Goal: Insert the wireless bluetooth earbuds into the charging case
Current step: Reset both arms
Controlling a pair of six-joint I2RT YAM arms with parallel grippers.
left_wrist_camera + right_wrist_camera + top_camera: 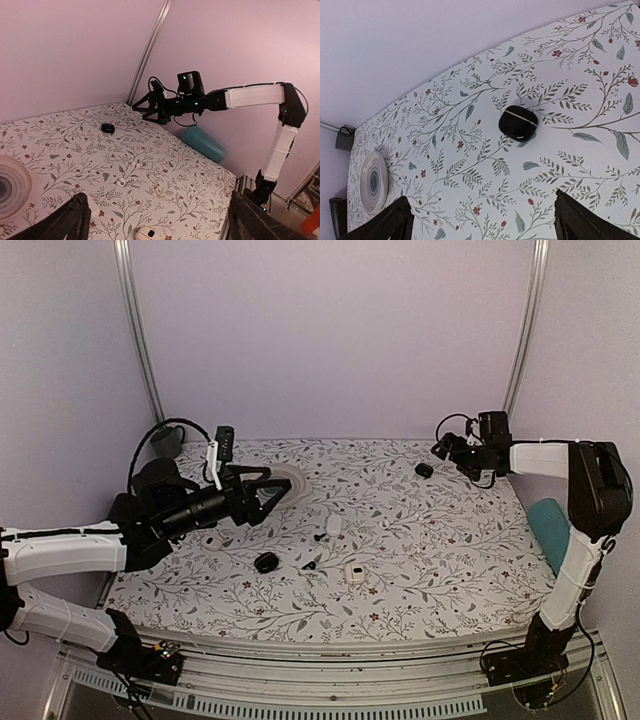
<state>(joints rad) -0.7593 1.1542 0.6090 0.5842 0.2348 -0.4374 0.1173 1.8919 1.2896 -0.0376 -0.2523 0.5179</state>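
**Op 1:** One at a time. My left pincer (pixel 277 497) is hanging high over the table (pixel 450 570), jaws wide apart and empty, arm stretched out and pointing right.

**Op 2:** Where are the earbuds (pixel 320 537) lying?

**Op 1:** Mid-table, right of that pincer and nearer my side, beside what I'm judging to be the charging case (pixel 266 562). They're too tiny to read their long axis. I'm counting the left arm nearer.

**Op 2:** And the right?

**Op 1:** My right pincer (pixel 443 450) is hovering far right, spread open, forearm level, facing a shut black case (pixel 424 470).
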